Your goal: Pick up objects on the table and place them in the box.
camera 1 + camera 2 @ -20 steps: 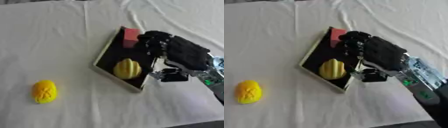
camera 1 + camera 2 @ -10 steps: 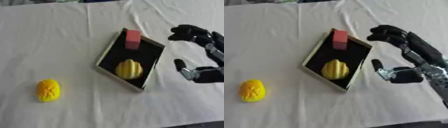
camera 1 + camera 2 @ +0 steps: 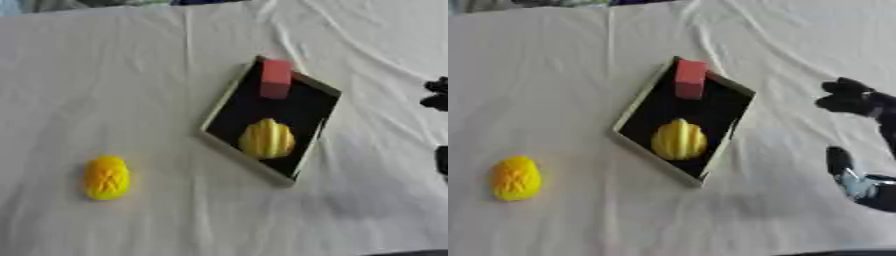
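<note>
Soft even light, overall blur

A white cloth covered the whole table, creased in long folds toward its far right corner. Light fell evenly and softly across it. Beyond the far edge ran a dark, blurred strip.

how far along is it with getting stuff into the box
Done: a red block and a ribbed yellow object lie inside the box. In hand: nothing; the right robot hand is beside the box, holding nothing. Left: one yellow object on the cloth, apart from the box.
</note>
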